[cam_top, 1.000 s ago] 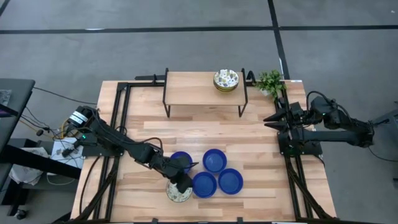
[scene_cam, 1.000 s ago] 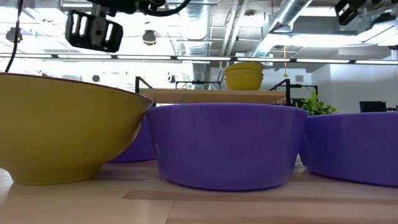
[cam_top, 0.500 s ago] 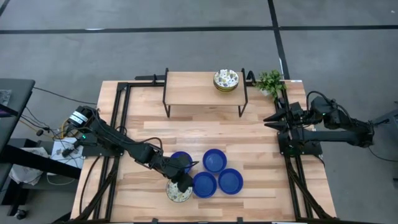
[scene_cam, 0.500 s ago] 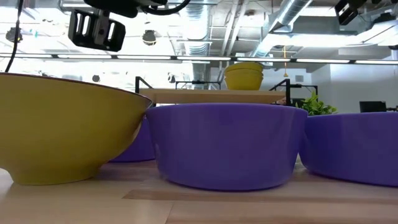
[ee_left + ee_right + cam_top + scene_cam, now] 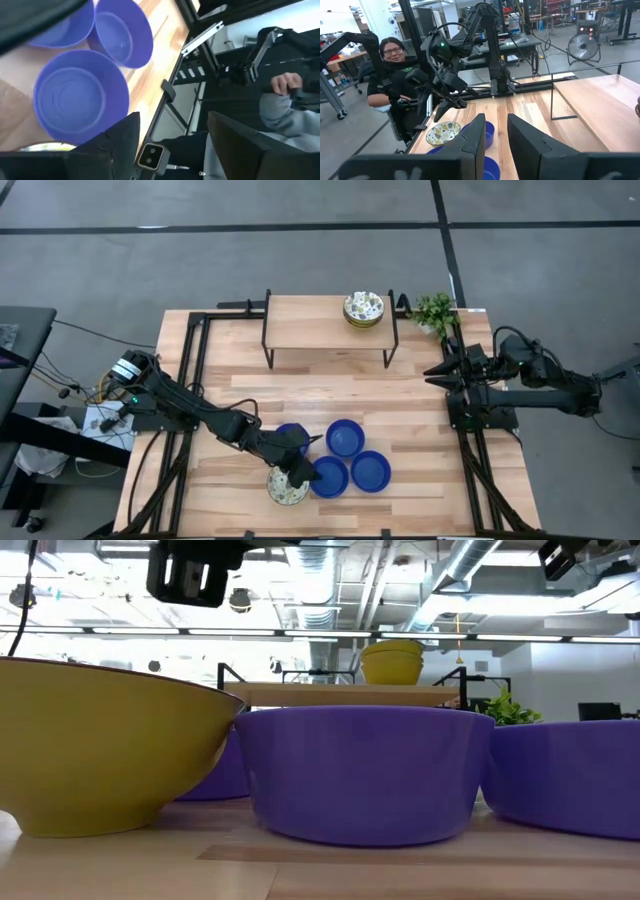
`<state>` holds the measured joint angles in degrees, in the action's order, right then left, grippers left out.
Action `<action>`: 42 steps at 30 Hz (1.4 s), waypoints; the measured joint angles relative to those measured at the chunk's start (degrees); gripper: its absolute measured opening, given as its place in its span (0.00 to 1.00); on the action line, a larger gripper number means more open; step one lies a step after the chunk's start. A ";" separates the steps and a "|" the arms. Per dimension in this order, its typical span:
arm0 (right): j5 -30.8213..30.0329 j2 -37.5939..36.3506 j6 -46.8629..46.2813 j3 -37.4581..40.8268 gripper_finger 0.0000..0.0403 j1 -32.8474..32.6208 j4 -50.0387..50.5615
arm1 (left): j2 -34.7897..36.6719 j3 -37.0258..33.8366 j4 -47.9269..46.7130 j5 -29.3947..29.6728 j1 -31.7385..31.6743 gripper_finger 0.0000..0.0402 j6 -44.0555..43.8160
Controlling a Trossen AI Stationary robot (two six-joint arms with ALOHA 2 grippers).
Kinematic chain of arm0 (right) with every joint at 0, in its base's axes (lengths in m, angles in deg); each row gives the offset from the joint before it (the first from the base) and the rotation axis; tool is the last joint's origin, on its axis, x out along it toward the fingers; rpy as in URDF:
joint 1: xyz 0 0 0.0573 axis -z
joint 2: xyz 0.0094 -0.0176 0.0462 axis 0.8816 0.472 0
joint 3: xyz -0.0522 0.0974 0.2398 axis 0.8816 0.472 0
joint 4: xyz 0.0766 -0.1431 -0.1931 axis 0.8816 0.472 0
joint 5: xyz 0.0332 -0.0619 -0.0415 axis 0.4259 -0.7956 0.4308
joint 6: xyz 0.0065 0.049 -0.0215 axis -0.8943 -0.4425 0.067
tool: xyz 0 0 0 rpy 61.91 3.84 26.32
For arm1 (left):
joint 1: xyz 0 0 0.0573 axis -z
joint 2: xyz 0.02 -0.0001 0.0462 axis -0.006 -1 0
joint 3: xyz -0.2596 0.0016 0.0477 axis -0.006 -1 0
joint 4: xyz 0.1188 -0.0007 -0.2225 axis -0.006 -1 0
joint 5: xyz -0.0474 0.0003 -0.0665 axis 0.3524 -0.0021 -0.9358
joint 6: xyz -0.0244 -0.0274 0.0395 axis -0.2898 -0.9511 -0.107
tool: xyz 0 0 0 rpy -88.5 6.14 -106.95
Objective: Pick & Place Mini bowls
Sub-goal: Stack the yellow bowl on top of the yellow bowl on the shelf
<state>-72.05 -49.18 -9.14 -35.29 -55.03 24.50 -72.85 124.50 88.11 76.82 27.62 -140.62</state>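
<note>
Blue glossy round bowls [image 5: 346, 438] cluster at the desk's [image 5: 420, 400] six o'clock side, with one white floral-patterned bowl [image 5: 287, 489] at their seven o'clock. We see the left pincer [image 5: 303, 472] released, hovering above that floral bowl. The right pincer [image 5: 432, 370] waits at three o'clock; it is slightly open and empty.
</note>
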 joint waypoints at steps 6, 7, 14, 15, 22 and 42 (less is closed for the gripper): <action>0.00 0.00 0.02 0.00 0.17 0.02 0.07 | 0.00 0.00 1.78 2.43 0.05 0.59 -0.01; 0.00 0.00 0.00 0.00 0.17 0.01 0.16 | 0.00 0.00 2.01 2.98 0.03 0.59 0.35; -0.02 0.00 -0.44 -0.02 0.17 0.02 0.43 | 0.00 0.00 2.00 3.21 -0.50 0.59 1.17; -0.02 0.02 -0.44 -0.02 0.17 0.02 0.42 | 0.00 0.00 1.98 3.17 -0.40 0.59 1.41; -0.01 0.02 -0.42 -0.02 0.17 0.02 0.43 | -0.02 1.62 0.91 2.67 2.16 0.59 2.63; -0.28 0.01 1.09 -0.02 0.17 0.02 0.44 | -0.59 8.55 -24.79 -4.67 4.85 0.60 -10.67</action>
<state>-72.33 -49.17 -8.05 -35.31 -55.01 24.94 -73.44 133.05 63.31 72.15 32.47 -151.30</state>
